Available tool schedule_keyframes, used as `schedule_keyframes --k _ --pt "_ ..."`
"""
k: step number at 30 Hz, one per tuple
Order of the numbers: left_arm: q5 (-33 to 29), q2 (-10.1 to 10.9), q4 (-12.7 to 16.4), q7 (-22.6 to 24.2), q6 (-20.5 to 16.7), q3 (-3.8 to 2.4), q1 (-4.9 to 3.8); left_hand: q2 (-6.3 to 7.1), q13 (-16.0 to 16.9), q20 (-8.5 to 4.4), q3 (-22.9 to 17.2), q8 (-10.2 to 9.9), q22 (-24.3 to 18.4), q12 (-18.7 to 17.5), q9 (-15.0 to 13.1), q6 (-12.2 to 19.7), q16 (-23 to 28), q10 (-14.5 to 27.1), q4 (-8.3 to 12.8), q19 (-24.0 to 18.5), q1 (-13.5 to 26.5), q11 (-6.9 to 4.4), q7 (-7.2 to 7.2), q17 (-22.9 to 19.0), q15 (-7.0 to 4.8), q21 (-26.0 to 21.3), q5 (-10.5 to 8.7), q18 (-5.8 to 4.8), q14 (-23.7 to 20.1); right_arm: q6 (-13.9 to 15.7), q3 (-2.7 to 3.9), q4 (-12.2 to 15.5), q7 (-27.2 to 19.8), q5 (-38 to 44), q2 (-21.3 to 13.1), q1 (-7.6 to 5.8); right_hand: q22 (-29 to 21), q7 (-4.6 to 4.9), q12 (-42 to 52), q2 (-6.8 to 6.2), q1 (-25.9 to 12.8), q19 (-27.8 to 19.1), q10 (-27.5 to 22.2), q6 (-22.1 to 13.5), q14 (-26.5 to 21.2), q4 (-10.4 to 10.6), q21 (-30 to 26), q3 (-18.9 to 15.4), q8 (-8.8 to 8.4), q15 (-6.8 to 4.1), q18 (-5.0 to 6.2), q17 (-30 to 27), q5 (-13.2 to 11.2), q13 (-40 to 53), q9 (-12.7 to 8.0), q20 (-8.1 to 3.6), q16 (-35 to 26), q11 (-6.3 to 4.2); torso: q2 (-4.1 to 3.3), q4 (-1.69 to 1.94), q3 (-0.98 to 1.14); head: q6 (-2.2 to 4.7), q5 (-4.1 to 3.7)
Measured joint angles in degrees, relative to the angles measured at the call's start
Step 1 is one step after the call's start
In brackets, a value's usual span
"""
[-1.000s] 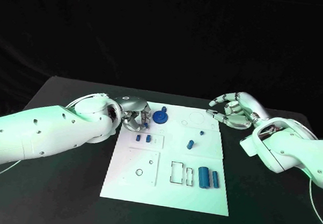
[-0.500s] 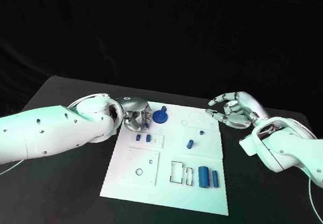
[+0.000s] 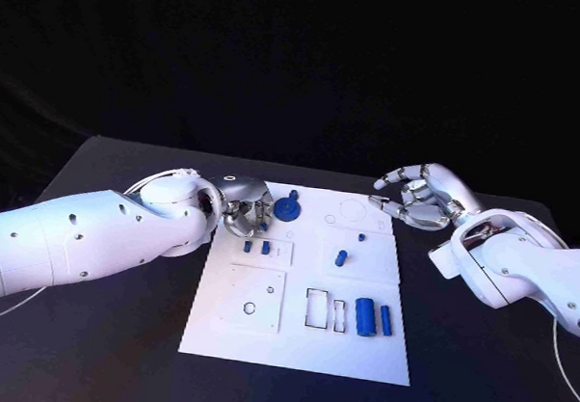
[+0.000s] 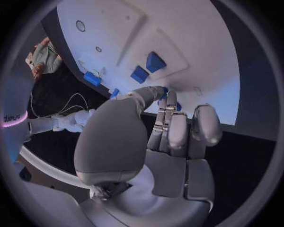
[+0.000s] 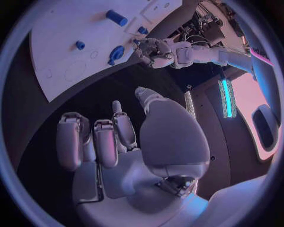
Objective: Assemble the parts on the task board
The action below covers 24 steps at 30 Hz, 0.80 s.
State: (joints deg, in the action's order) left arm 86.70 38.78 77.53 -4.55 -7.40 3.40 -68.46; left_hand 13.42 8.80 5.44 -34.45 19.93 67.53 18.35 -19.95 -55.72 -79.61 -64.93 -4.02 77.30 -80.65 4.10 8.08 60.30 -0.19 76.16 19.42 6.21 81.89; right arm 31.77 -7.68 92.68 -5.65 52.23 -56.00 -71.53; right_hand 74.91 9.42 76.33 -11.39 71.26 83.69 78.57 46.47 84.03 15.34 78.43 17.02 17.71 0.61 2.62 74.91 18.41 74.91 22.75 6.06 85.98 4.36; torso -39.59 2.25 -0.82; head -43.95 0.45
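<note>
The left hand (image 3: 243, 211), fingers curled at the task board's (image 3: 296, 347) edge, seems to grasp a small blue part (image 3: 288, 208) between its fingertips; that part looks light, stiff, slippery, best pinched by its sides, while the right hand (image 3: 420, 199) hangs empty, fingers apart.

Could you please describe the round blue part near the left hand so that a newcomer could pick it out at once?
Start at the white task board in the middle of the black table and go to its far edge. There, close beside the fingers of the left hand, sits the round blue part. It is a disc with a short stem, while the other blue parts on the board are small pegs or long cylinders.
</note>
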Motion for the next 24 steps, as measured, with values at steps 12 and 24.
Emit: schedule_keyframes --k 12,24 --pt "0.0 -0.3 -0.3 -0.1 0.5 -0.02 0.0 0.26 -0.2 0.0 0.0 -1.0 -0.2 -1.1 0.0 0.3 0.0 0.0 0.0 0.0 0.3 0.0 0.21 0.0 0.0 0.0 -0.27 0.0 0.0 0.0 -0.02 0.0 0.0 0.0 0.0 0.0 0.0 0.0 0.0 0.0 0.0 0.0 0.0 0.0 0.0 0.0 0.0 0.0 0.0 0.0 0.0 0.0 0.0 0.0 0.0 0.0 0.0 0.0 0.0 0.03 -0.02 -0.07 -0.03" --pt "0.0 -0.2 -0.4 -0.4 0.9 0.12 0.14 1.78 -1.2 0.92 0.1 -6.1 -2.2 -5.7 2.2 5.7 0.3 1.8 0.1 -0.9 1.5 1.71 1.53 -2.3 1.19 -1.3 -0.27 0.0 -1.2 0.0 0.0 -0.1 0.0 0.0 -0.1 0.0 0.0 0.0 0.0 0.23 0.2 0.0 0.0 0.0 0.0 0.2 -0.3 -0.2 0.0 0.0 0.0 0.0 0.0 0.0 0.0 0.0 0.0 0.0 0.0 0.05 -0.03 0.04 -0.09"
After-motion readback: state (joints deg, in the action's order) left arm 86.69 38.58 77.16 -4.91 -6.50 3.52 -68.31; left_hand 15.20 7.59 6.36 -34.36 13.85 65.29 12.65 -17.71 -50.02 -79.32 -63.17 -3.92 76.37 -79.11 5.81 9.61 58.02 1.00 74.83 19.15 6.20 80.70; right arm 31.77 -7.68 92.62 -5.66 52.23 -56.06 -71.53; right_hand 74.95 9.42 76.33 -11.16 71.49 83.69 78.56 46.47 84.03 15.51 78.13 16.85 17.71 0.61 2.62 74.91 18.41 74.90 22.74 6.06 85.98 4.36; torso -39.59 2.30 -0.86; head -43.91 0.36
